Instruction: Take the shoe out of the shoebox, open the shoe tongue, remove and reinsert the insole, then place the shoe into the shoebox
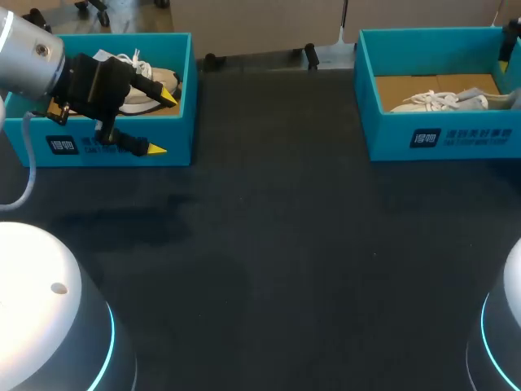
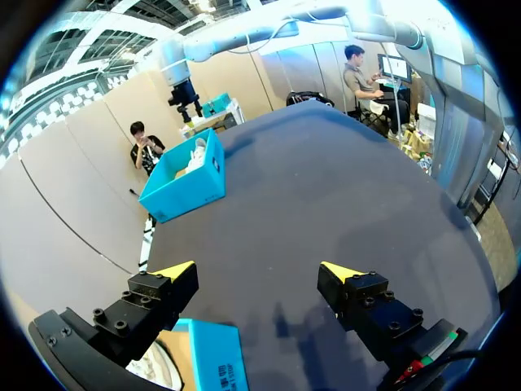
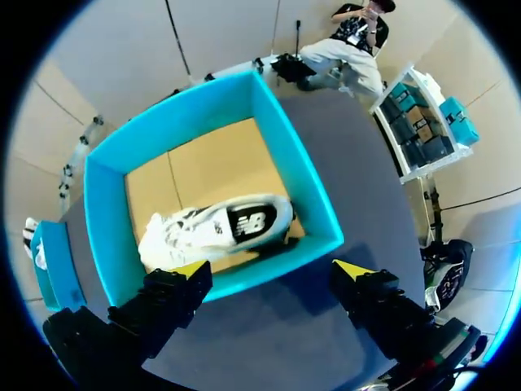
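- Shoeboxes stand open and well apart at the far side of the dark worktop [image 1: 285, 244]. Both are blue.
- The left shoebox [image 1: 175, 134] holds the left shoe [image 1: 160, 78], a white one with laces.
- The left end effector [image 1: 161, 122] hangs over the front wall of the left shoebox. Its two yellow-tipped fingers are wide apart and hold nothing. One tip is over the shoe and the other is out in front of the box.
- The right shoebox [image 1: 472, 134] holds the right shoe [image 1: 444, 100], white and grey, lying on its side on the brown floor of the box.
- The right end effector [image 3: 271, 269] hangs above the near wall of the right shoebox. Its fingers are spread apart with nothing between them, and the shoe lies just ahead of them.
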Controlling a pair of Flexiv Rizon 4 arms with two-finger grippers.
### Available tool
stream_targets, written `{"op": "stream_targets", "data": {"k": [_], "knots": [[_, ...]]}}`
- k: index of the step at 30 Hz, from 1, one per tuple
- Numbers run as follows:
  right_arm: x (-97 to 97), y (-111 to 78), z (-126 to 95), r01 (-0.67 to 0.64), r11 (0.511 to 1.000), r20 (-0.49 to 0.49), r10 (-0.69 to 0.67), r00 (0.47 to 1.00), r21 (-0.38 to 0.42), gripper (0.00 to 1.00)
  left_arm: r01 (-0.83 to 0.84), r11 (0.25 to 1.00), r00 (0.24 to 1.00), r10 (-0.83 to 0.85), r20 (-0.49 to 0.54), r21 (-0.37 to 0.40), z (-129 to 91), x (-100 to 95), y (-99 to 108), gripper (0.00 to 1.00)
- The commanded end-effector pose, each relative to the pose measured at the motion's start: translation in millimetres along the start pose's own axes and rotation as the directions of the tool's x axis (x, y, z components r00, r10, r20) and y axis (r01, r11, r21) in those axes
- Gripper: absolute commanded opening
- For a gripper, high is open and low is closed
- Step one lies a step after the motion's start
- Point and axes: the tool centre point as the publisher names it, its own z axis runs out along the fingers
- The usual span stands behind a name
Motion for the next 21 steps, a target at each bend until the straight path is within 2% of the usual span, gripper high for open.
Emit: {"op": "stream_targets", "data": {"k": [1,4,21], "knots": [[-0.7,-18.9,-5.7,0.024,1.000,-0.014,-0.024,1.000,0.010,1.00,0.000,1.000,1.000,0.000,-0.003,-0.003,-0.2,-0.2,-0.2,1.00],[0.2,-33.8,-10.0,0.011,0.999,-0.051,-0.008,0.999,0.050,1.00,0.000,1.000,1.000,0.000,-0.003,-0.003,-0.2,-0.2,-0.2,1.00],[0.2,-33.8,-10.0,0.011,0.999,-0.051,-0.008,0.999,0.050,1.00,0.000,1.000,1.000,0.000,-0.003,-0.003,-0.2,-0.2,-0.2,1.00]]}}
